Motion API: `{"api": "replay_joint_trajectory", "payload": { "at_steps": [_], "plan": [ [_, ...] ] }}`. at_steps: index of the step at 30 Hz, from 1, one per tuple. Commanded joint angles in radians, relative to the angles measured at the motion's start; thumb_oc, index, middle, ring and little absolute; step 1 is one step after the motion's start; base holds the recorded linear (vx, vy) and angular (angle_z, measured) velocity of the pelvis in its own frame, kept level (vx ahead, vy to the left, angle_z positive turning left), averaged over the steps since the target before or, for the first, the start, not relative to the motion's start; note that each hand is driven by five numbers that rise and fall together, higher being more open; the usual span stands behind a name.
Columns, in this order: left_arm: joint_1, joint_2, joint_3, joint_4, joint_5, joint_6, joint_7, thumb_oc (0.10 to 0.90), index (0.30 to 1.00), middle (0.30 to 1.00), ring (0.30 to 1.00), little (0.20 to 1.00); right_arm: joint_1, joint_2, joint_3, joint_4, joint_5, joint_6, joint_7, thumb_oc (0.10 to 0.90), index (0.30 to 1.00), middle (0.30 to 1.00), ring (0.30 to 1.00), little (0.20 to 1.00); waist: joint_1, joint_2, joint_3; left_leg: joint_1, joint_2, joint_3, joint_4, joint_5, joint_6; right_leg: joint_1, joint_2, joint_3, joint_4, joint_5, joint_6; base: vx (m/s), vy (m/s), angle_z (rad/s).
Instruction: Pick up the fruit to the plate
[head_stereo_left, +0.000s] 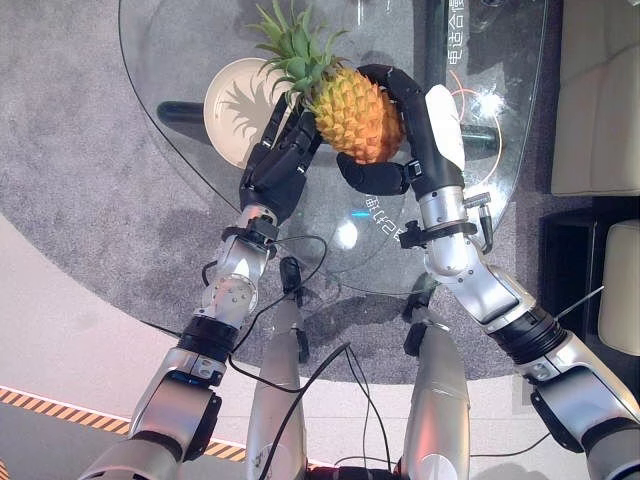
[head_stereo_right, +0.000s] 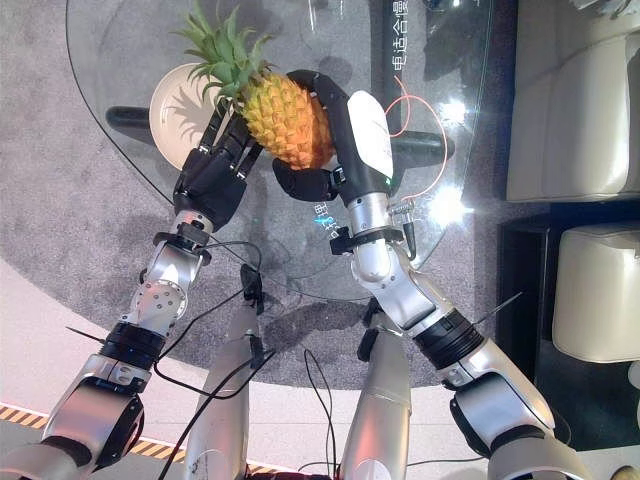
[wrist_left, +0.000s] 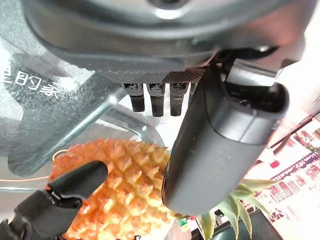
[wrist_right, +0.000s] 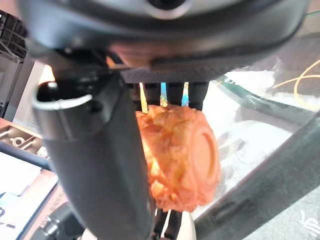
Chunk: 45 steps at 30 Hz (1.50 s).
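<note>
An orange pineapple (head_stereo_left: 355, 110) with a green crown is held above the round glass table (head_stereo_left: 400, 250), between both hands. My right hand (head_stereo_left: 430, 130) is curled round its body, fingers over the far side and thumb underneath; the fruit's base (wrist_right: 180, 155) shows past that hand's thumb (wrist_right: 100, 150). On the crown side my left hand (head_stereo_left: 280, 165) holds fairly straight fingers open beside the fruit, whose scaly skin (wrist_left: 125, 190) lies beyond its thumb (wrist_left: 220, 145). A cream plate (head_stereo_left: 232, 95) sits on the glass just left of the pineapple, partly under the leaves.
Dark metal table legs (head_stereo_left: 175, 113) show through the glass. Grey carpet (head_stereo_left: 80, 150) surrounds the table. Cream furniture (head_stereo_left: 600, 100) stands at the right, beside a dark unit (head_stereo_left: 565, 260).
</note>
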Motion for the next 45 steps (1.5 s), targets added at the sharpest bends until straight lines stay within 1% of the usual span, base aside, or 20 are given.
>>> {"api": "replay_joint_trajectory", "payload": {
  "at_steps": [1,7,11,15,21,28,31,37,45],
  "plan": [
    [-0.115,-0.001,-0.008,-0.163,-0.018,-0.041,-0.085,0.8,0.9,0.9,0.9,0.9,-0.145,0.007,0.013,-0.17,-0.028,-0.093,-0.039,0.1,0.3,0.3,0.3,0.2,-0.006,0.015,-0.018,0.002,0.042,-0.006,0.11,-0.092,-0.032,0.076,-0.039,-0.004,-0.171,0.118,0.051,0.0,0.0,0.0],
    [-0.117,0.001,-0.005,-0.163,-0.009,-0.038,-0.11,0.8,0.9,0.9,0.9,0.9,-0.139,0.007,0.005,-0.152,-0.01,-0.081,-0.049,0.1,0.3,0.3,0.3,0.2,-0.006,0.014,-0.018,0.001,0.042,-0.006,0.11,-0.093,-0.03,0.075,-0.04,-0.003,-0.172,0.118,0.051,0.0,0.0,0.0],
    [-0.117,0.011,-0.007,-0.159,-0.002,-0.036,-0.108,0.8,0.9,0.9,0.9,0.9,-0.125,0.004,-0.006,-0.14,0.003,-0.083,-0.077,0.1,0.3,0.3,0.3,0.2,-0.006,0.014,-0.018,0.0,0.042,-0.007,0.114,-0.095,-0.029,0.074,-0.041,-0.003,-0.168,0.119,0.051,0.0,0.0,0.0],
    [-0.115,0.012,-0.002,-0.152,0.0,-0.037,-0.115,0.8,0.9,0.9,0.9,0.9,-0.118,0.007,-0.022,-0.133,0.004,-0.088,-0.083,0.1,0.3,0.3,0.3,0.2,-0.009,0.015,-0.018,0.002,0.041,-0.006,0.112,-0.095,-0.029,0.072,-0.039,0.0,-0.169,0.119,0.052,0.0,0.0,0.0],
    [-0.115,0.013,0.003,-0.153,0.03,-0.062,-0.102,0.8,0.9,0.9,0.9,0.9,-0.107,0.01,-0.034,-0.124,-0.007,-0.091,-0.085,0.1,0.3,0.3,0.3,0.2,-0.01,0.016,-0.018,0.005,0.04,-0.004,0.111,-0.096,-0.028,0.075,-0.04,0.001,-0.17,0.118,0.051,0.0,0.0,0.0],
    [-0.114,0.015,0.013,-0.156,0.028,-0.074,-0.127,0.8,0.9,0.9,0.9,0.9,-0.104,0.01,-0.039,-0.119,-0.01,-0.091,-0.073,0.1,0.3,0.3,0.3,0.2,-0.01,0.016,-0.018,0.003,0.042,-0.004,0.112,-0.095,-0.028,0.071,-0.04,0.003,-0.167,0.118,0.051,0.0,0.0,0.0],
    [-0.112,0.017,0.014,-0.161,0.033,-0.07,-0.142,0.8,0.9,0.9,0.9,0.9,-0.1,0.008,-0.039,-0.115,-0.011,-0.093,-0.069,0.1,0.3,0.3,0.3,0.2,-0.009,0.016,-0.018,0.003,0.041,-0.005,0.112,-0.096,-0.028,0.072,-0.04,0.002,-0.167,0.118,0.051,0.0,0.0,0.0],
    [-0.115,0.025,0.011,-0.173,0.067,-0.062,-0.176,0.8,0.9,0.9,0.9,0.9,-0.099,0.004,-0.039,-0.105,-0.01,-0.072,-0.065,0.1,0.3,0.3,0.3,0.2,-0.009,0.019,-0.018,0.007,0.04,-0.003,0.11,-0.095,-0.028,0.074,-0.041,0.003,-0.17,0.119,0.051,0.0,0.0,0.0],
    [-0.12,0.037,0.005,-0.183,0.084,-0.056,-0.198,0.8,0.9,0.9,0.9,0.9,-0.099,0.0,-0.04,-0.089,-0.021,-0.071,-0.047,0.1,0.3,0.3,0.3,0.2,-0.009,0.02,-0.018,0.009,0.039,-0.004,0.105,-0.095,-0.027,0.074,-0.04,0.003,-0.171,0.12,0.052,0.0,0.0,0.0]
  ]
}}
